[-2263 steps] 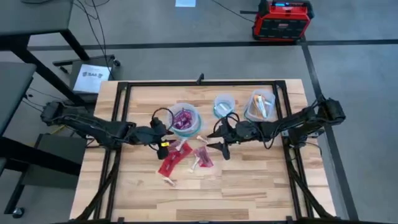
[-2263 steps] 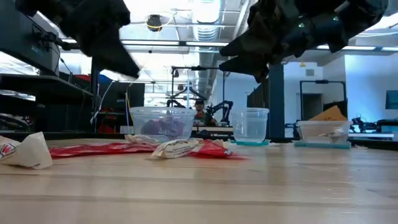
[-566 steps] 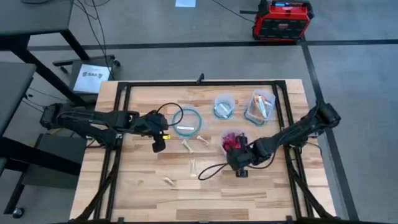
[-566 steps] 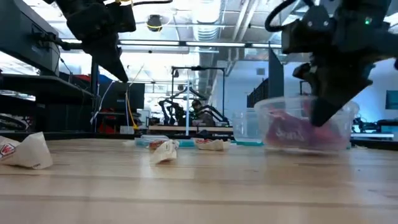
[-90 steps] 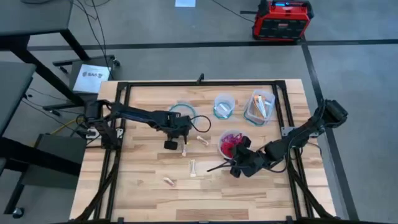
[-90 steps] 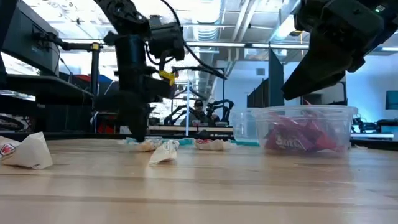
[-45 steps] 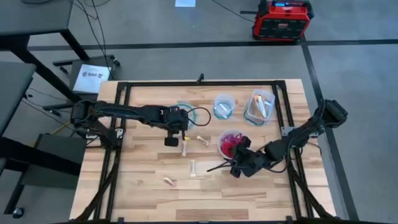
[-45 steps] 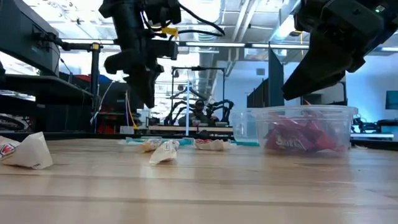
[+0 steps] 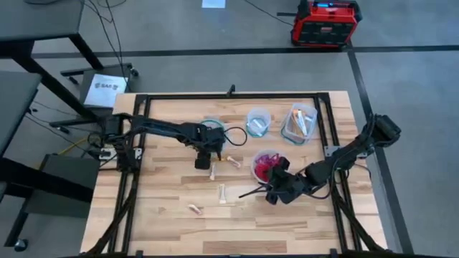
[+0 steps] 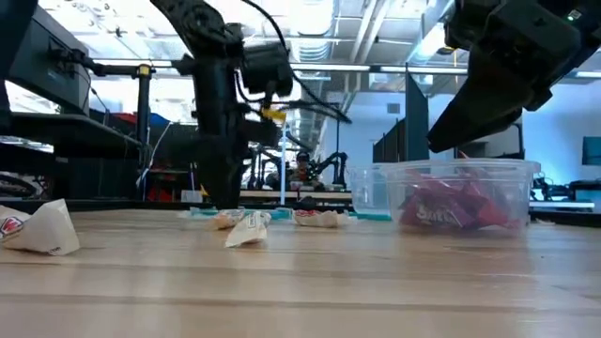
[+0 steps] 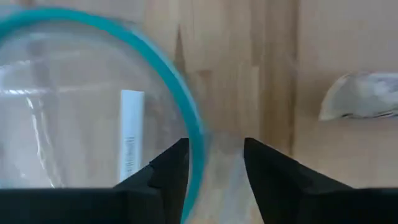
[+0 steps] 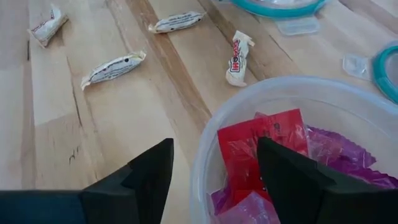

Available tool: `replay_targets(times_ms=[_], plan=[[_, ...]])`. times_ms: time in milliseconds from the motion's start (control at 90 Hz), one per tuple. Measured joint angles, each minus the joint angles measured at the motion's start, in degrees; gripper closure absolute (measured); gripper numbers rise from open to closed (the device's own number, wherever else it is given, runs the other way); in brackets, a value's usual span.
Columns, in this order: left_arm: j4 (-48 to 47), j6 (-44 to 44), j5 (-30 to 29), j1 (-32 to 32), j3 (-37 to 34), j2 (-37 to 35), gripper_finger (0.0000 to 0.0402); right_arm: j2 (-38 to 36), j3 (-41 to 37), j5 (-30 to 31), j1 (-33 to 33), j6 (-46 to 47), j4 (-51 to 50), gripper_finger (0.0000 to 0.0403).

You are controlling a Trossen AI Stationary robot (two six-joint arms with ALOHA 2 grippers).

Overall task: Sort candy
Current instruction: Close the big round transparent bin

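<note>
Left gripper (image 9: 204, 162) sits mid-frame beside the blue-rimmed tub (image 9: 213, 130), fingers apart. Right gripper (image 9: 252, 192), lower right, fingers spread by the tub of red candy (image 9: 267, 163). White candies (image 9: 221, 193) dot the bench (image 9: 301, 226).

Illumination is even and bright in the high view, with soft, short shadows. In the low view, ceiling lights (image 10: 315, 19) cause backlight glare; both arms appear as silhouettes. The left wrist view is strongly blurred at close range. The right wrist view is sharp, softening near its edges.
</note>
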Motion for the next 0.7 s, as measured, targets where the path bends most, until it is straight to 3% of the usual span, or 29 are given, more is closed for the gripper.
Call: replay_targets(times_ms=[189, 378, 700], plan=[[0.13, -0.82, -0.67, 0.15, 0.21, 4.24, 0.0283, 0.00, 0.00, 0.00, 0.00, 0.01, -0.17, 0.0187], [1.11, -1.20, -1.62, 0.07, 0.37, 5.97, 0.0387, 0.00, -0.02, 0.00, 0.00, 0.04, -0.17, 0.0187], [-1.03, -1.79, -1.37, -1.49, -0.43, 0.97, 0.0401, 0.00, -0.02, 0.00, 0.00, 0.04, -0.19, 0.0187]])
